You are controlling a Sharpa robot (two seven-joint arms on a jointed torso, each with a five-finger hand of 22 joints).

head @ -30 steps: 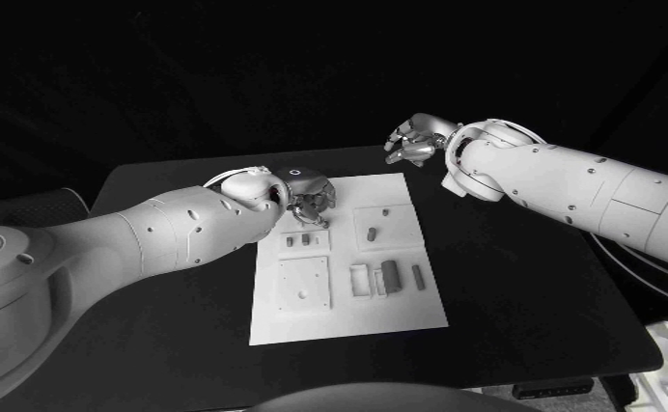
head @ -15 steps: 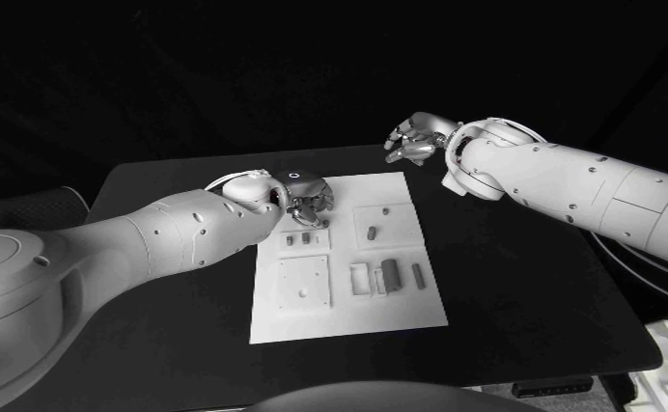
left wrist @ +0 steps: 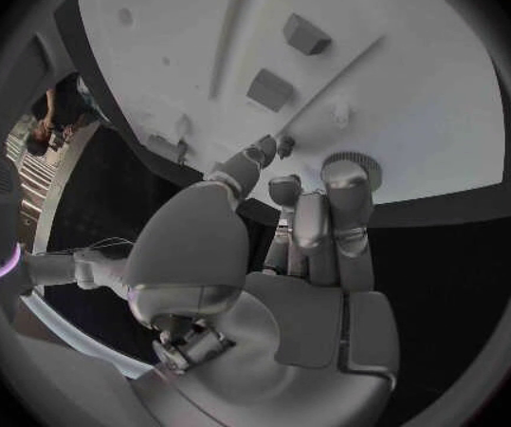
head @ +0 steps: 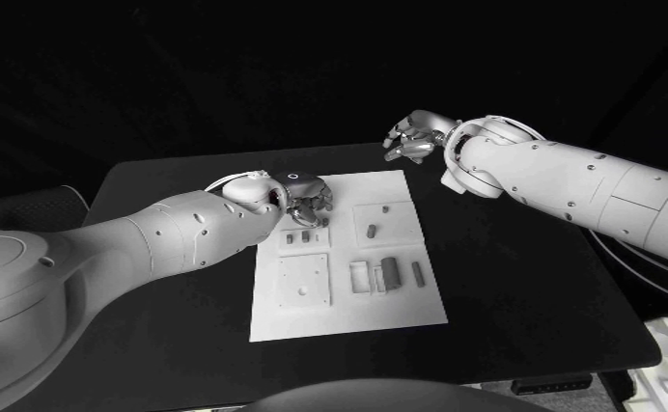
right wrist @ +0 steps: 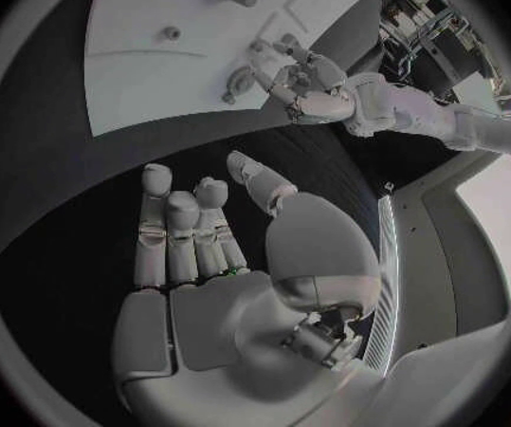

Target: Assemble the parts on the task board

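Head view: the left arm reaches in across the black table [head: 153,190] and its left hand [head: 309,198] hangs over the far left corner of the white task board [head: 348,315], fingers curled downward toward the plate. Whether anything sits between those fingers cannot be told from here. Just below the hand, two small grey parts [head: 296,237] stand side by side on the board; another part [head: 374,232] lies to their right, and a dark block [head: 391,274] with a thinner piece [head: 418,276] rests farther toward the near edge. The right arm angles in from the other side, its right hand [head: 415,138] raised above the table's far edge, well apart from the board, fingers loosely bent and holding nothing visible.

Left wrist view: the left hand [left wrist: 291,247] has its fingers close together, extended toward the task board's edge [left wrist: 445,142], thumb alongside them. Fingertips [left wrist: 350,173] reach the rim of the plate; a small object seems to sit at the tips, though it is too small to identify. Two grey parts [left wrist: 288,62] stand on the board just beyond the fingers.

Right wrist view: the right hand [right wrist: 208,256] is partly closed and relaxed, fingers side by side and bent, thumb apart, palm empty over black table. Ahead of it lies the task board [right wrist: 136,76], with the left hand [right wrist: 308,90] poised at its corner, fingers bent over the plate.
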